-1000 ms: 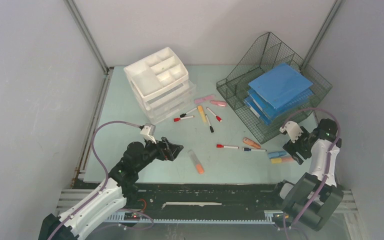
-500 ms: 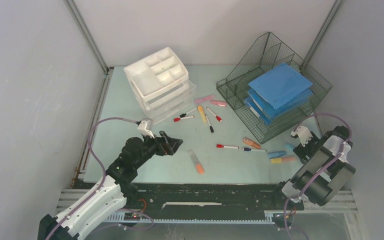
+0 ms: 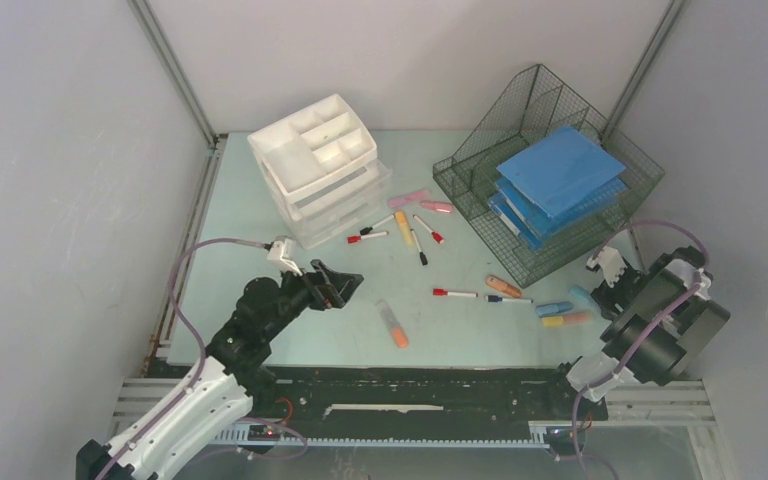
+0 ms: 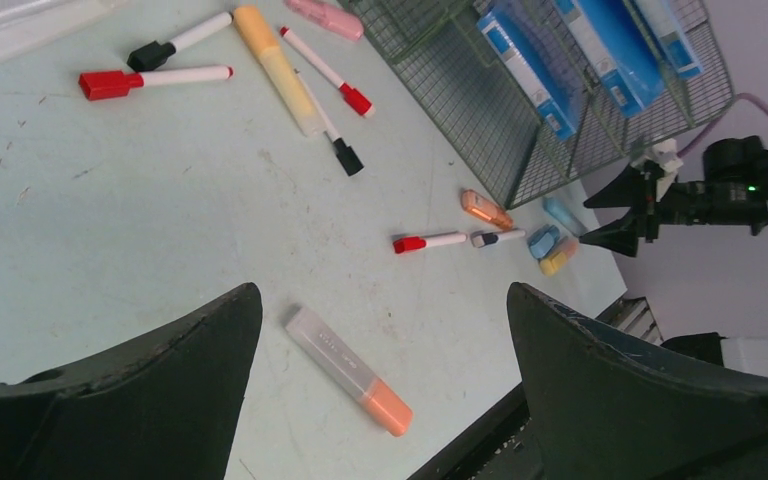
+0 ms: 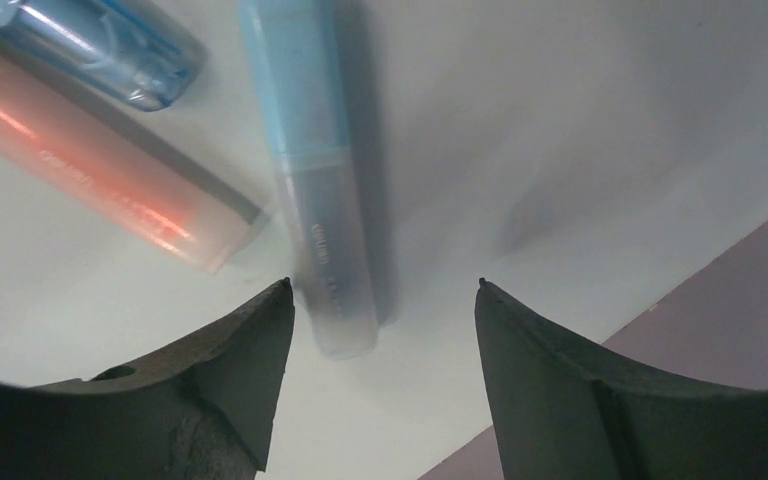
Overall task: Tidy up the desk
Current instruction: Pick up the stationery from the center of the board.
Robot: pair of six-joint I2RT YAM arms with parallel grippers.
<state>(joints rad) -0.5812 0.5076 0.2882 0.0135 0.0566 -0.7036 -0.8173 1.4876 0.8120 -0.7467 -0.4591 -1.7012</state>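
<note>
"Well, the right arm has come down a little in the last second. The right gripper [image 5: 380,290] now points down at the pale blue highlighter [image 5: 315,180]."

"Has it got hold?"

"No. Its jaws have narrowed a touch but stand apart, empty, with the highlighter's end between them. The left gripper [image 4: 380,290] hovers spread wide over the desk [image 3: 260,240], near the orange highlighter [image 4: 350,372]."

"So the tidying?"

"Barely begun, I'd say. Markers [image 3: 454,293] lie scattered on the desk between the drawer unit [image 3: 320,165] and the wire tray [image 3: 450,185]."

Bright, even light with soft shadows on the table [image 3: 460,330]; up close, the blue highlighter [image 5: 315,180] looks blurred.
</note>
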